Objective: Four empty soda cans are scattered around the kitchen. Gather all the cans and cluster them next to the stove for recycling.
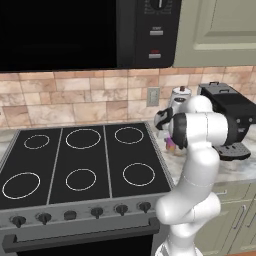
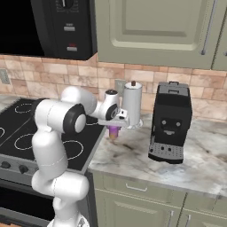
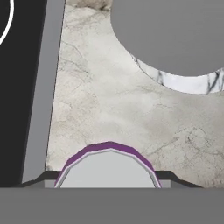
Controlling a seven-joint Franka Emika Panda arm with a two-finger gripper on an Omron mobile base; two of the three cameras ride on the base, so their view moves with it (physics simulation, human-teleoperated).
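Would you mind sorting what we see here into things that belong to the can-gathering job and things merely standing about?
Job:
- purple can, between the fingers of the gripper, over the counter
- stove, just beside it

Standing about:
- paper-towel roll
- coffee machine
- microwave

Nothing here can be read. The microwave (image 1: 150, 32) carries small pale marks on its buttons, too blurred to make out. The purple soda can (image 3: 108, 164) shows no lettering, nor do the stove's knobs (image 1: 96, 212).
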